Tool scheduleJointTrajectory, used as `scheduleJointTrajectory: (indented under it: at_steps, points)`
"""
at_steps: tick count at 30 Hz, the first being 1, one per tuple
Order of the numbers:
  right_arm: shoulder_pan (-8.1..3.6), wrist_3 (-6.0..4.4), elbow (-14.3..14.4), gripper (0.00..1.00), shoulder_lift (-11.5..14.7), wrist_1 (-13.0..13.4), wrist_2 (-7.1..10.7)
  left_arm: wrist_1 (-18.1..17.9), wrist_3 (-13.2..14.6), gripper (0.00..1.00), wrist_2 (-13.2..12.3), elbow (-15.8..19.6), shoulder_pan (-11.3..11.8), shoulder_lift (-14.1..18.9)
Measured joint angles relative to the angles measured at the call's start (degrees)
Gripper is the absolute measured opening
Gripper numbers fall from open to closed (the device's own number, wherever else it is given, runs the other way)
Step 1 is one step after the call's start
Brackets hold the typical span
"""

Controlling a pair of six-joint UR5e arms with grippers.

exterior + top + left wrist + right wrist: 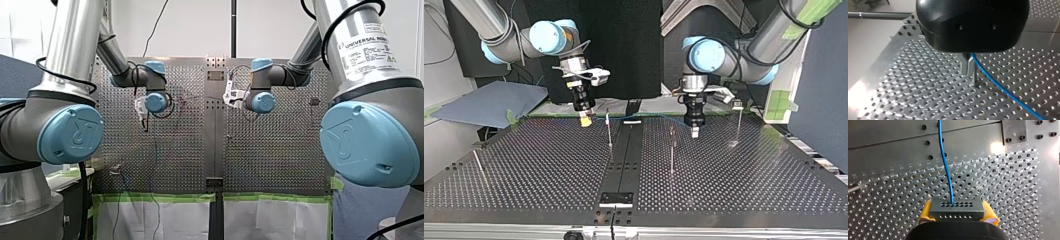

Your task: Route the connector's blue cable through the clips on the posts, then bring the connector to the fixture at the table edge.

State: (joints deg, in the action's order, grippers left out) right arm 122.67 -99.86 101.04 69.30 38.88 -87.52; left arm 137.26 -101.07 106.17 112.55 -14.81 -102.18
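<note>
Connector (956, 206): sits clamped between the yellow pads (925, 213) of my right gripper (957, 213), its grey face with rows of small holes turned away from the wrist. Hangs clear above the table (1010, 182).

Blue cable (945, 165): leaves the middle of that face, runs straight ahead of the right gripper, crosses a line of bolt holes and passes out of sight. Shows again under my left gripper (968, 72), coming out right at the metal fingers (964, 65) and trailing away low over the holes to one side.

Left gripper: closed, fingers drawn together on the cable, tips well above the table.

Posts: three thin upright ones near the grippers in the top view. First (609, 127) just beside the right gripper, on the side toward the left one. Second (671, 150) between the two grippers, nearer the left. Third (739, 122) beyond the left gripper, away from the right. No cable visible on any of them.
</note>
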Motion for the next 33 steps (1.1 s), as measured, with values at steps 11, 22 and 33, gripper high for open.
scheduleJointTrajectory:
  at_steps: [11,22,33]
  points:
    - [-0.26,0.23,-0.08,0.02,-0.06,-0.22,0.23,0.49,-0.44,0.02,-2.00,-2.71,1.18,-3.01]
    - [-0.74,0.16,-0.09,0.02,-0.11,0.03,0.23,0.64,-0.60,0.02,-4.10,-3.46,3.08,-3.13]
    - [-1.67,0.00,-0.48,0.02,-0.16,0.01,0.23,1.46,-0.53,0.02,-5.86,-4.20,3.89,-3.15]
